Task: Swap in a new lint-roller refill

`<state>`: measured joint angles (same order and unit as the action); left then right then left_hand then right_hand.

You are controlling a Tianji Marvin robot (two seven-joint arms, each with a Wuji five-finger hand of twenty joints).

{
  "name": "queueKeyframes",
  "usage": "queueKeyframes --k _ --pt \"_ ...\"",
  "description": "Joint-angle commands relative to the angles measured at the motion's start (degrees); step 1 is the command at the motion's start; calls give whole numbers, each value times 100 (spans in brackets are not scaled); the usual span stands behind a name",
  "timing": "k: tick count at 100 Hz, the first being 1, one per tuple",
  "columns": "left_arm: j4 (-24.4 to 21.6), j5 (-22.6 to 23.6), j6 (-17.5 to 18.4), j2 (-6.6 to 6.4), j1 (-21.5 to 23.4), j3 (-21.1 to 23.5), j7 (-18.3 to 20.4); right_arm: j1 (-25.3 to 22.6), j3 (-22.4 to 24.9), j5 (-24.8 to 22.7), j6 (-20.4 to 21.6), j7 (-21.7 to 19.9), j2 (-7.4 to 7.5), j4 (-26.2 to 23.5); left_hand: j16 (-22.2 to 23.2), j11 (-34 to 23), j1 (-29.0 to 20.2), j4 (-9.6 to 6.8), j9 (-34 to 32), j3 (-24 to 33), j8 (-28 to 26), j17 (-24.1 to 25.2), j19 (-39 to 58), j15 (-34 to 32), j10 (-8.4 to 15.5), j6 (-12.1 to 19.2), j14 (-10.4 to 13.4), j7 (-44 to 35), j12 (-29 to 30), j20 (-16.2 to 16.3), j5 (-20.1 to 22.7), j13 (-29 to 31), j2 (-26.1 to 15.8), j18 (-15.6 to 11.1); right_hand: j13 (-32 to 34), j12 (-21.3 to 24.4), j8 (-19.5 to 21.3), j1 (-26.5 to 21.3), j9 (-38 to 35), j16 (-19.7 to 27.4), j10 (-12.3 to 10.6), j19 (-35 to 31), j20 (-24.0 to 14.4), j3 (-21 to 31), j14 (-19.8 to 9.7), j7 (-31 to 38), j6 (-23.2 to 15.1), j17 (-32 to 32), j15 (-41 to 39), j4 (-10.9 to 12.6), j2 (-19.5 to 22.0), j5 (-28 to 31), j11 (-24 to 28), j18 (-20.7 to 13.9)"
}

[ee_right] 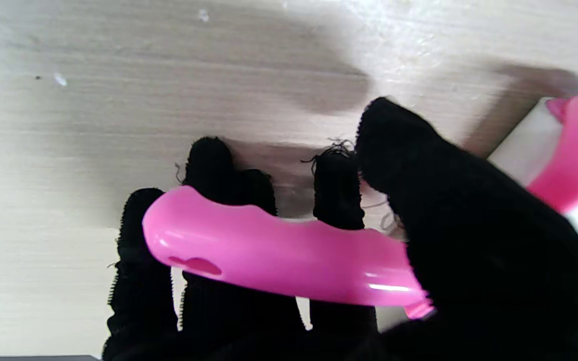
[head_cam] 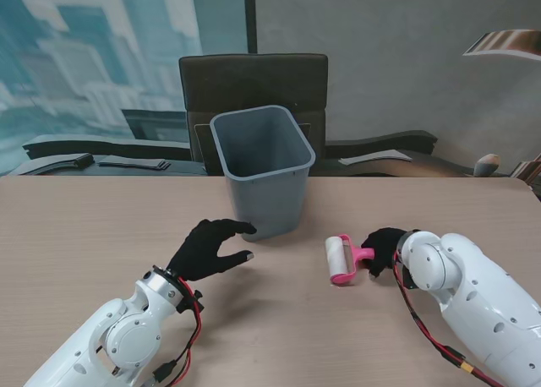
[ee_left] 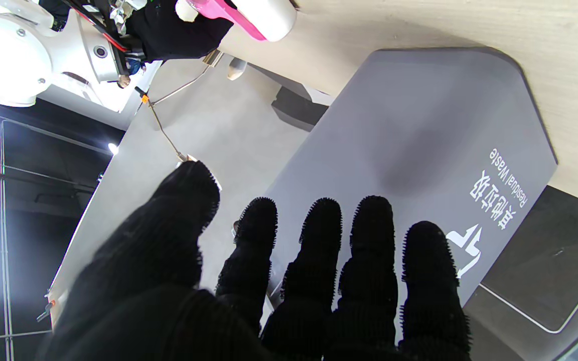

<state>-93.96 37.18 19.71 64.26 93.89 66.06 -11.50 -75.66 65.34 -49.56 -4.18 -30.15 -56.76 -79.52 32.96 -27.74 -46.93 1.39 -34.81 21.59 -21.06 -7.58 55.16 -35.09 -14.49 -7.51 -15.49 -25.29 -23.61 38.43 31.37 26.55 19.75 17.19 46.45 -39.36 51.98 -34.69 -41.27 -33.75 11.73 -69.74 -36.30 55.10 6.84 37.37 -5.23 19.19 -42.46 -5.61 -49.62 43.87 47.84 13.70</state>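
Observation:
A pink lint roller (head_cam: pixel 342 259) with a white refill (head_cam: pixel 337 253) lies on the table to the right of the grey bin (head_cam: pixel 262 169). My right hand (head_cam: pixel 385 250), in a black glove, is opening around its pink handle (ee_right: pixel 279 258); the thumb lies over the handle and the other fingers (ee_right: pixel 208 170) curl behind it. My left hand (head_cam: pixel 209 247) is open, its fingers (ee_left: pixel 319 235) spread and reaching toward the bin's near wall (ee_left: pixel 419 150) without holding anything. In the left wrist view the roller (ee_left: pixel 249 17) and my right arm show beyond the bin.
The bin stands upright and looks empty, with a "Residual Waste" label (ee_left: pixel 499 195) on its side. A black chair (head_cam: pixel 254 83) sits behind the table's far edge. Flat dark items (head_cam: pixel 93 161) lie at the far left.

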Motion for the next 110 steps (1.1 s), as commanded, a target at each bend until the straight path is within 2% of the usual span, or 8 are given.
queueKeyframes --k 1,18,35,57,66,78,94,110 --pt "-40 -11 -12 10 25 14 80 -170 33 -140 114 -109 22 -72 88 -63 -83 -95 -89 99 -4 14 58 -103 110 -42 90 4 -116 47 65 118 -223 -53 -440 627 -607 193 467 417 110 233 47 -116 87 -1123 389 -212 894 216 166 -476 -948 120" --pt "-39 4 -10 11 25 13 67 -431 330 -395 346 44 4 -340 88 -64 -85 -96 -97 116 10 11 58 -104 112 -56 94 25 -117 46 75 123 -205 -50 -1015 1068 -1262 377 1027 803 151 853 295 -421 123 -1630 651 -574 1662 129 279 -945 -1353 43" --pt "-60 15 -24 10 43 33 62 -725 692 -412 545 294 -36 -625 86 -60 -61 -92 -86 121 15 9 57 -100 116 -29 103 37 -116 45 58 116 -206 -53 -1667 1298 -1463 706 1691 1222 221 1182 609 -769 81 -1832 835 -872 2194 99 691 -1581 -1506 -192" --pt "-182 7 -144 39 111 118 -47 -1258 1288 -480 929 1090 -152 -1212 84 -60 -55 -89 -77 121 11 14 52 -95 119 -23 110 31 -116 41 57 105 -211 -69 -1765 1355 -1473 902 1801 1268 256 1278 697 -946 142 -1847 848 -1003 2206 83 994 -1660 -1510 -40" --pt "-242 5 -176 56 125 156 -121 -1451 1502 -420 1201 1477 -212 -1523 85 -59 -60 -90 -67 115 7 18 47 -96 110 -23 102 25 -116 39 55 99 -212 -71 -1462 1020 -1196 692 1497 1144 254 1118 660 -883 145 -1522 1099 -746 1964 123 941 -1516 -1026 1" --pt "-321 -49 -216 80 119 187 -177 -1585 1643 -58 1574 1843 -289 -1875 85 -59 -38 -88 -57 94 1 9 47 -97 108 -16 107 17 -116 39 49 100 -206 -73 -1323 890 -956 593 1426 1126 215 1004 657 -707 114 -1368 1107 -545 1915 121 865 -1413 -952 -45" --pt "-469 -859 -423 133 85 162 112 -1555 1470 725 1901 2527 -452 -2080 -11 24 203 -99 69 37 30 -82 -140 83 59 -14 101 93 -79 -76 -24 23 -94 126 -1034 893 -927 493 1494 1118 210 912 657 -605 71 -1554 1094 -349 1854 133 850 -1706 -1019 -15" --pt "-488 -1567 -531 143 89 120 467 -1493 1069 1026 2179 3300 -617 -2068 -112 161 389 -115 199 -12 60 -64 -323 304 72 4 134 206 -11 -160 -75 -87 -20 227 -850 906 -850 628 1388 1114 106 861 648 -551 -10 -1538 961 -306 1847 146 921 -1622 -1022 -6"
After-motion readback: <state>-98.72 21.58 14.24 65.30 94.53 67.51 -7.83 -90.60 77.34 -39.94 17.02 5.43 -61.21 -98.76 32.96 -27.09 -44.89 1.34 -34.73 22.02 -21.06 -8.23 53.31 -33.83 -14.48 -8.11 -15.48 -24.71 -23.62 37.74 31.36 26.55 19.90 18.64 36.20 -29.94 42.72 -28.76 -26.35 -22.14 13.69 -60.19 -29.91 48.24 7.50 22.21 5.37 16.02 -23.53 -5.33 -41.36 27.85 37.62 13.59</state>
